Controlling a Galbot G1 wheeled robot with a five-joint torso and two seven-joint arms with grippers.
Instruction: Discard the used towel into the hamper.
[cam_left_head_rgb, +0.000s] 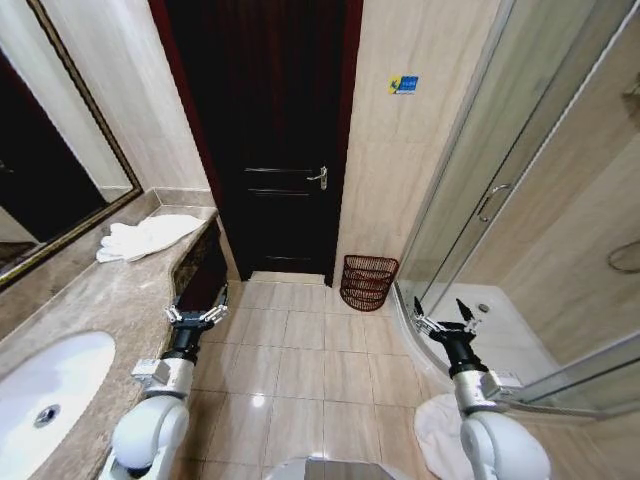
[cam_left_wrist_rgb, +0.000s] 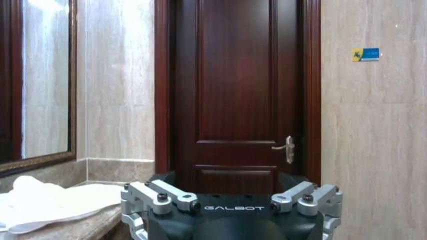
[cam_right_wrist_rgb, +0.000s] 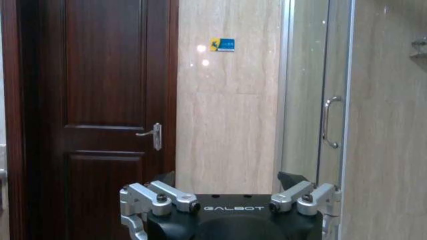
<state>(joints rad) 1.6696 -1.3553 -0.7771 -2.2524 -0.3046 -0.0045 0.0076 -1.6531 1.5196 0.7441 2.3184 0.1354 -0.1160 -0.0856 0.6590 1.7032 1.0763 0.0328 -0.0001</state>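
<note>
Two pincers hang low over the tiled floor, both with fingers spread apart and holding nothing: the left pincer (cam_left_head_rgb: 197, 315) beside the edge of the brown marble surface (cam_left_head_rgb: 110, 290), the right pincer (cam_left_head_rgb: 446, 324) near the glass shower enclosure (cam_left_head_rgb: 520, 180). A crumpled white towel (cam_left_head_rgb: 148, 238) lies on that surface by the wall. The round dark reddish-brown wire hamper (cam_left_head_rgb: 368, 282) stands on the floor right of the dark wooden door (cam_left_head_rgb: 270, 130).
</note>
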